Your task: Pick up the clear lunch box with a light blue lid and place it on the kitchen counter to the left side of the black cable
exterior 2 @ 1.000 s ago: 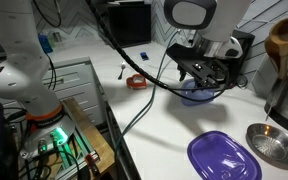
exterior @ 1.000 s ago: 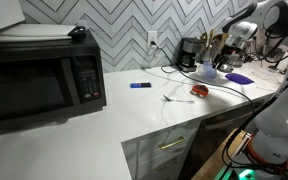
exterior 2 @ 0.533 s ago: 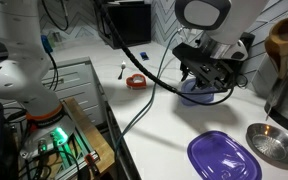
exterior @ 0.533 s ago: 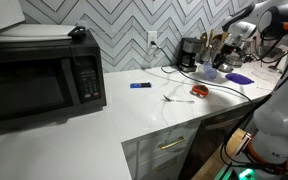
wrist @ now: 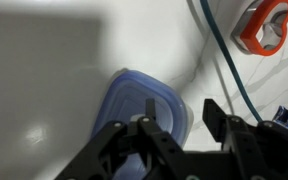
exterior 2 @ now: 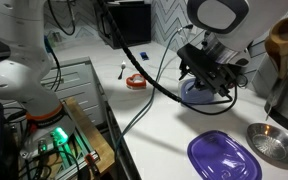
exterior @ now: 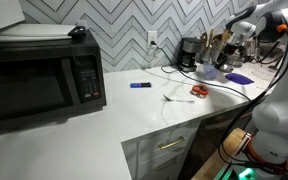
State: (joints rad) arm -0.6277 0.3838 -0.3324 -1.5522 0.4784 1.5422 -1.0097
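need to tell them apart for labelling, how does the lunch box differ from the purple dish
The lunch box has a pale blue lid; the purple dish is deep violet. The lunch box sits under the gripper, partly hidden; the purple dish lies in the open, nothing over it. Both are rounded and rest on the white counter.

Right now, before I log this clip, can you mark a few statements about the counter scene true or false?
1. The hand is over the lunch box with its jaws apart. True.
2. The lunch box has its lid off. False: the light blue lid is on, as the wrist view shows.
3. The purple dish lies on the kitchen counter, apart from the lunch box. True.
4. The red object rests on the purple dish. False: it lies on the bare counter, away from the dish.
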